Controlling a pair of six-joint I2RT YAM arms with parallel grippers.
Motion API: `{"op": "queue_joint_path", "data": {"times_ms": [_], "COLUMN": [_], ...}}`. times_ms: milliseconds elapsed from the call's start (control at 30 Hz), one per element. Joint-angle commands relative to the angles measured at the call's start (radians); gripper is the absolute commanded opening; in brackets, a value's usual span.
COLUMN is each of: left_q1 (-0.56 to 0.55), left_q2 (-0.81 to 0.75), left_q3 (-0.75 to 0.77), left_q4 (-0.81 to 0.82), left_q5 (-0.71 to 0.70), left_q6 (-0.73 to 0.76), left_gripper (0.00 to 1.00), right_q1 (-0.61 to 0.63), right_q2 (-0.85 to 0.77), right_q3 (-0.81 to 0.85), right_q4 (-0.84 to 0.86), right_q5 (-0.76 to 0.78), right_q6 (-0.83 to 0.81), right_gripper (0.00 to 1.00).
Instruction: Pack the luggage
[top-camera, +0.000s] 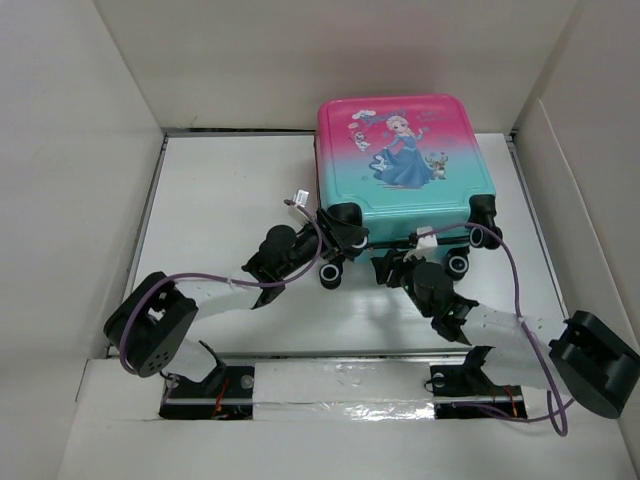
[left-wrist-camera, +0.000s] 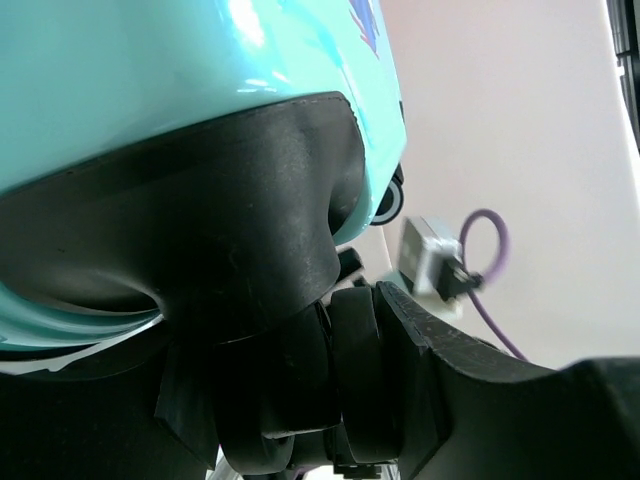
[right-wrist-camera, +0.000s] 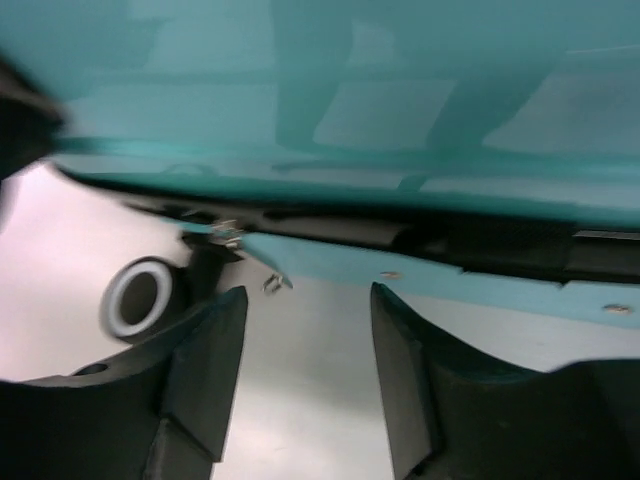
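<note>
Right end effector (right-wrist-camera: 305, 340) open, empty, left end effector (top-camera: 335, 245) clamping wheel (left-wrist-camera: 300, 385) of closed luggage (top-camera: 400, 150)

Luggage (right-wrist-camera: 330, 80) blurred, cropped in right wrist view

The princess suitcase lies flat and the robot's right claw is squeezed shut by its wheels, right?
Not quite. The right claw is open, with nothing held in it, as the right wrist view shows. The princess suitcase does lie flat, and the claw is by its wheels.
</note>
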Motion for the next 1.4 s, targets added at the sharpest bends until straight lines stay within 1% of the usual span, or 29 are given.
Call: {"op": "queue_joint_path", "data": {"times_ms": [0, 67, 133, 167, 233, 367, 433, 467, 500, 533, 567, 600, 700, 767, 833, 900, 967, 1033, 1100, 1167, 1233, 1300, 1333, 1367], "left_q1": [-0.031, -0.031, -0.031, -0.031, -0.031, -0.031, -0.031, -0.031, -0.031, -0.031, -0.020, -0.020, 0.001, 0.029, 0.029, 0.029, 0.029, 0.029, 0.029, 0.029, 0.029, 0.007, 0.007, -0.011], "left_q2": [-0.125, -0.134, -0.151, -0.158, -0.178, -0.197, -0.201, -0.203, -0.204, -0.210, -0.215, -0.220, -0.235, -0.241, -0.244, -0.241, -0.232, -0.224, -0.221, -0.206, -0.168, -0.135, -0.105, -0.094], "left_q3": [0.017, 0.023, 0.034, 0.034, 0.036, 0.025, 0.011, 0.008, 0.002, -0.003, -0.004, -0.009, -0.006, 0.002, 0.023, 0.057, 0.083, 0.114, 0.118, 0.112, 0.114, 0.120, 0.128, 0.135], "left_q4": [0.340, 0.334, 0.323, 0.323, 0.306, 0.280, 0.284, 0.286, 0.289, 0.289, 0.288, 0.281, 0.275, 0.275, 0.277, 0.275, 0.274, 0.255, 0.240, 0.246, 0.261, 0.298, 0.315, 0.320], "left_q5": [0.104, 0.106, 0.107, 0.106, 0.104, 0.092, 0.088, 0.089, 0.089, 0.089, 0.089, 0.089, 0.094, 0.098, 0.100, 0.109, 0.115, 0.121, 0.108, 0.106, 0.127, 0.146, 0.150, 0.152], "left_q6": [0.053, 0.058, 0.068, 0.070, 0.085, 0.107, 0.107, 0.104, 0.104, 0.104, 0.104, 0.107, 0.108, 0.107, 0.105, 0.104, 0.099, 0.105, 0.123, 0.124, 0.108, 0.078, 0.071, 0.068], "left_gripper": [0.00, 0.00, 0.00, 0.00, 0.00, 0.00, 0.00, 0.00, 0.00, 0.00, 0.00, 0.00, 0.00, 0.00, 0.00, 0.00, 0.00, 0.00, 0.00, 0.00, 0.00, 0.00, 0.00, 0.00], "right_q1": [-0.039, -0.024, -0.013, -0.001, -0.001, 0.008, 0.008, 0.018, 0.018, 0.018, 0.018, 0.018, 0.031, 0.041, 0.041, 0.050, 0.050, 0.050, 0.041, 0.041, 0.053, 0.082, 0.117, 0.143], "right_q2": [0.050, 0.102, 0.135, 0.163, 0.178, 0.209, 0.237, 0.244, 0.252, 0.266, 0.271, 0.274, 0.254, 0.196, 0.147, 0.073, 0.033, -0.013, -0.042, -0.045, -0.013, 0.037, 0.072, 0.161], "right_q3": [0.057, 0.104, 0.107, 0.100, 0.095, 0.126, 0.153, 0.155, 0.146, 0.137, 0.126, 0.115, 0.089, 0.060, 0.046, 0.043, 0.038, 0.006, -0.008, -0.001, 0.005, 0.021, 0.064, 0.096], "right_q4": [0.080, 0.055, 0.091, 0.143, 0.186, 0.188, 0.188, 0.198, 0.220, 0.279, 0.310, 0.335, 0.363, 0.348, 0.315, 0.214, 0.133, 0.120, 0.090, 0.052, 0.070, 0.140, 0.169, 0.235], "right_q5": [-0.098, -0.118, -0.106, -0.112, -0.112, -0.094, -0.060, -0.021, -0.011, -0.003, 0.020, 0.026, 0.070, 0.113, 0.115, 0.124, 0.135, 0.150, 0.132, 0.101, 0.075, 0.035, 0.017, -0.003], "right_q6": [-0.049, -0.046, -0.045, -0.042, -0.042, -0.046, -0.043, -0.034, -0.020, -0.017, -0.012, -0.009, -0.006, -0.009, -0.009, -0.008, -0.003, -0.006, -0.005, -0.003, 0.001, 0.018, 0.024, 0.026], "right_gripper": [0.56, 0.56, 0.56, 0.57, 0.59, 0.60, 0.57, 0.53, 0.42, 0.37, 0.25, 0.18, 0.00, 0.00, 0.00, 0.00, 0.00, 0.00, 0.00, 0.00, 0.00, 0.00, 0.00, 0.00]}}
